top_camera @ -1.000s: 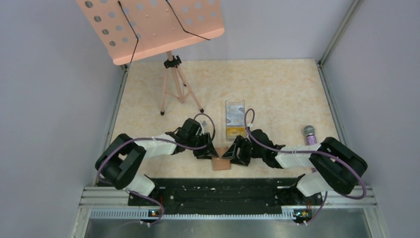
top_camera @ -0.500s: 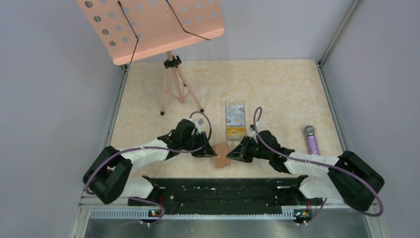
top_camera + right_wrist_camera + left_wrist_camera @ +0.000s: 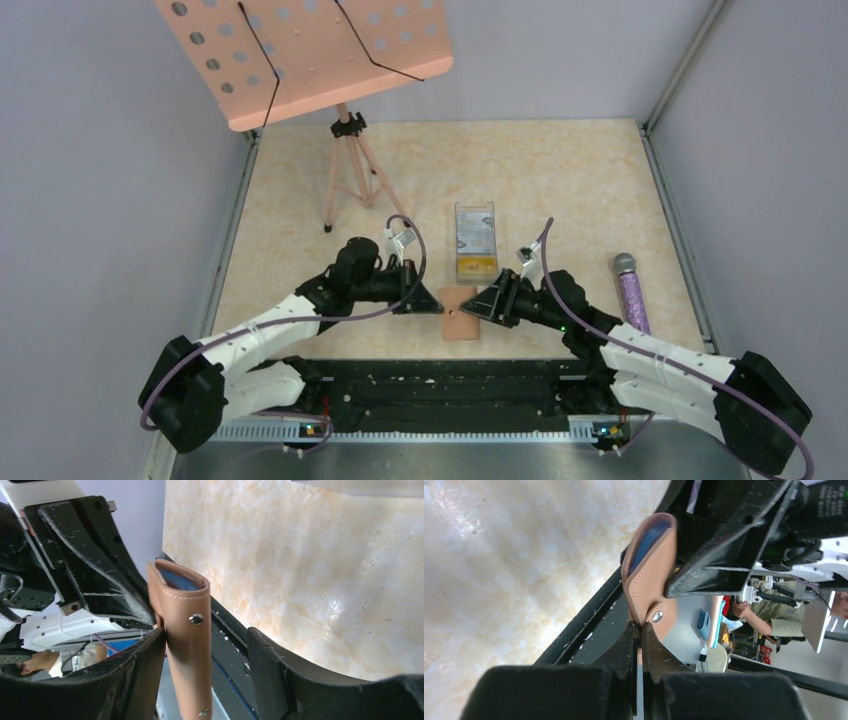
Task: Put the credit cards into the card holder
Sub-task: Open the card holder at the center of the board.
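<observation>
The card holder is held up near the table's front edge, right between the two arms, its long axis pointing away from the bases toward the clear box where the credit cards lie. The left gripper is pressed together on its edge beside the snap. The right gripper stands spread, the wallet against one finger and the other finger clear of it. The cards lie just beyond, slightly nearer the right arm.
</observation>
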Tool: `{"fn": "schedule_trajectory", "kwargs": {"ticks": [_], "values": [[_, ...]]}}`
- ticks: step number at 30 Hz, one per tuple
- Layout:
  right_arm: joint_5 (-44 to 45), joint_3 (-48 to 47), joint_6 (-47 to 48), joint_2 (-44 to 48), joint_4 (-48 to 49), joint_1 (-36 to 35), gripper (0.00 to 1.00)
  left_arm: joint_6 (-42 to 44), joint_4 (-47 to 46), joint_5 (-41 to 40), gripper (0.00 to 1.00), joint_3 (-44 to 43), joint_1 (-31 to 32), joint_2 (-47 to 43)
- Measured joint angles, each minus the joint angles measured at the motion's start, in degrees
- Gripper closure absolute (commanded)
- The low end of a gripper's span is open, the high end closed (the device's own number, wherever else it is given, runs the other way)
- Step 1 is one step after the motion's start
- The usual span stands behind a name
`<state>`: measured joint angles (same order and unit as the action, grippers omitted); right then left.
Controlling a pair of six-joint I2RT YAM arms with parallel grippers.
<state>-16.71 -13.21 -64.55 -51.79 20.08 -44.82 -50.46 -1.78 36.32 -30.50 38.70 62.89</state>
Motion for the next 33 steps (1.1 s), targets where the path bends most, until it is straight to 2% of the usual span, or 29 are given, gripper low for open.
{"fn": "schedule_trajectory", "kwargs": {"ticks": [3,4,10,12,16,21,27,33], "values": [[0.09,-0.02,0.83,1.07,-0.98,-0.02,0.43,0.13,0.22,1.38,1.0,-0.33,0.04,-1.81],[-0.15,-0.02,1.07,1.11,-0.96,-0.02,0.49,0.2,0.52,1.75,1.0,-0.35,0.04,-2.34],[-3.41,-0.02,1.51,1.18,1.62,-0.07,0.98,0.7,3.52,2.03,1.0,-0.35,0.02,-4.83],[-4.72,0.02,0.94,1.31,3.17,-0.07,1.0,1.05,4.96,1.68,0.92,-0.35,-0.04,-5.84],[-5.81,-0.04,1.18,2.8,2.71,-0.07,1.0,1.95,7.78,1.14,0.7,-1.09,0.0,-6.29],[-3.87,-2.05,2.62,5.35,-4.85,-0.07,1.0,5.07,18.08,-5.42,0.48,-6.21,0.94,-6.38],[2.16,-5.14,3.8,8.22,-16.79,-0.07,1.0,7.15,29.29,-20.02,0.39,-15.91,8.57,-6.38],[5.92,-5.66,3.74,8.63,-23.21,-0.07,1.0,6.38,36.98,-34.18,0.39,-22.75,18.12,-1.44]]}}
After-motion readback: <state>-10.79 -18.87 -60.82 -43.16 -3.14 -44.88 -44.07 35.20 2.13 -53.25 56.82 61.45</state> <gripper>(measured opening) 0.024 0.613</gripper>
